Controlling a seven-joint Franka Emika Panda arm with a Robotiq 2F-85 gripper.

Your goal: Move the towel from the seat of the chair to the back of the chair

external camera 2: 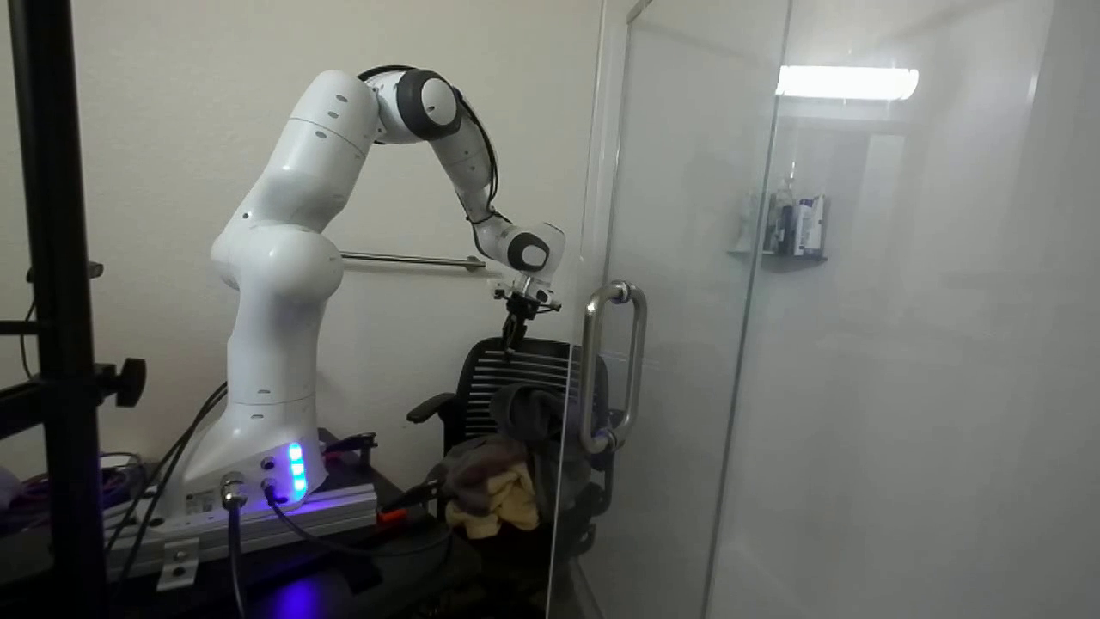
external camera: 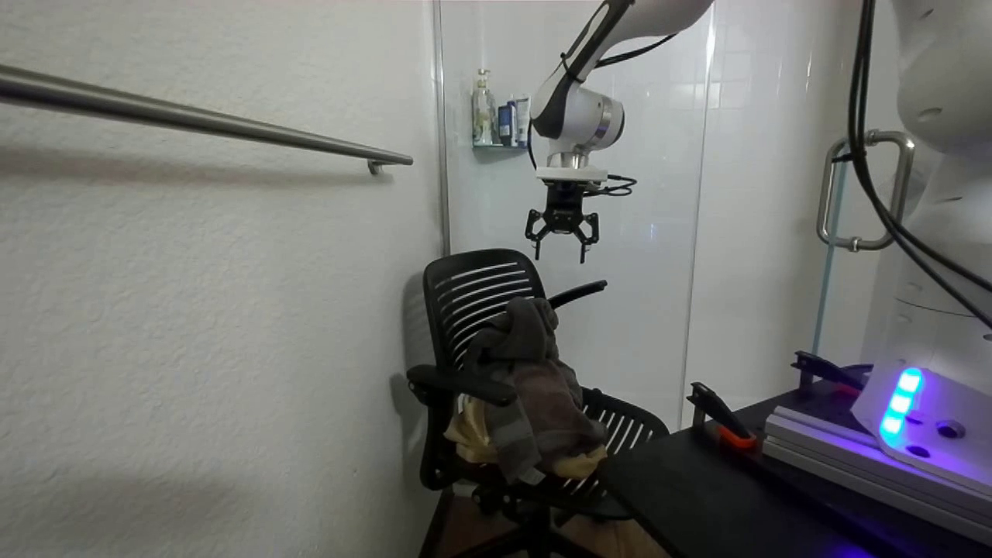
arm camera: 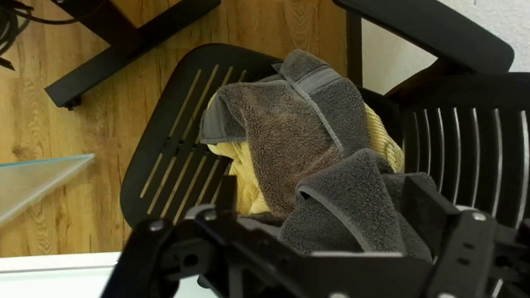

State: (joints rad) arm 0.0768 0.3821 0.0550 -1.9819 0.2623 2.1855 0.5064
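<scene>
Hand (external camera: 559, 256): fingers (arm camera: 426, 207) spread wide, nothing held, pointing down above the office chair (external camera: 643, 411). Governing relation: in an exterior view, the grey-brown terry towel (external camera: 542, 391) lies below the hand and slightly to its left, bunched on the slatted seat (arm camera: 165, 145) over a yellow ribbed cloth (arm camera: 244, 178). The heap runs from a raised grey fold (arm camera: 352, 198) nearer the backrest (external camera: 479, 288) down toward the front of the seat; a long axis cannot be read. In the wrist view, the fold shows between the fingers, with the backrest to the right. Probable next step: lower the hand onto the fold, grip, lift, carry toward the backrest. Caution: a deep grasp may catch the cloth.
</scene>
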